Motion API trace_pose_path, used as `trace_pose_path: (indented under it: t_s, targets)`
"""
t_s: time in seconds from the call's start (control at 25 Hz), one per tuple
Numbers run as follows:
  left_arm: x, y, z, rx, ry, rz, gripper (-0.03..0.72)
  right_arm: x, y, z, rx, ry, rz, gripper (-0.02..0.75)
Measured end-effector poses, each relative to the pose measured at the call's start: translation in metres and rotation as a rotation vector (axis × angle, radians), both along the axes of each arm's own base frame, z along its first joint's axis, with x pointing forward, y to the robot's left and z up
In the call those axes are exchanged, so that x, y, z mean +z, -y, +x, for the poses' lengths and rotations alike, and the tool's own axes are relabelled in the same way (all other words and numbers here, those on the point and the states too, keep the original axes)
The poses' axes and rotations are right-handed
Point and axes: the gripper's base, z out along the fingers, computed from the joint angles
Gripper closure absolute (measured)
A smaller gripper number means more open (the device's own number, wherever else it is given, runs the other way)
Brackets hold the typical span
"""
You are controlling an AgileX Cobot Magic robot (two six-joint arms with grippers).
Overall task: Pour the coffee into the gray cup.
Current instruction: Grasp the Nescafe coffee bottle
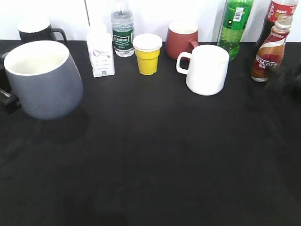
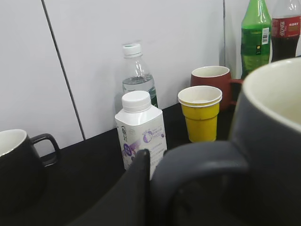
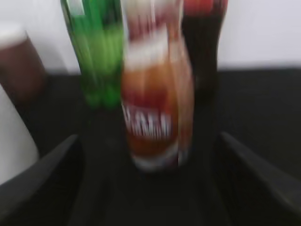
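Observation:
The gray cup [image 1: 44,84], blue-gray with a cream inside, is at the left, large in the exterior view. My left gripper [image 1: 6,98] is shut on its handle [image 2: 202,160]. In the left wrist view one dark finger [image 2: 143,188] presses against the handle loop. The coffee [image 1: 269,54], a small curvy bottle with a Nescafe label, stands upright at the far right without a cap. My right gripper [image 1: 285,79] is a dark blur just right of it. In the right wrist view the gripper [image 3: 150,188] is open, and the coffee [image 3: 155,113] stands blurred ahead between the fingers, untouched.
Along the back stand a black mug [image 1: 35,30], a white milk bottle [image 1: 100,52], a water bottle [image 1: 122,33], a yellow cup [image 1: 147,54], a red-brown mug [image 1: 182,39], a white mug [image 1: 207,69], a green bottle [image 1: 235,23] and a cola bottle [image 1: 277,12].

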Motion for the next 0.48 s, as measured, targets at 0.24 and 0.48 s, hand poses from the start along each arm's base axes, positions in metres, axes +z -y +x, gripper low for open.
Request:
trace_pose_path:
  t_s: [0.24, 0.48]
  targets:
    - [0.000, 0.000, 0.000, 0.000, 0.000, 0.000, 0.642, -0.034, 0.000, 0.052, 0.000, 0.014, 0.002, 0.072]
    - [0.000, 0.000, 0.000, 0.000, 0.000, 0.000, 0.643, -0.046, -0.001, 0.091, 0.022, 0.073, -0.003, 0.074]
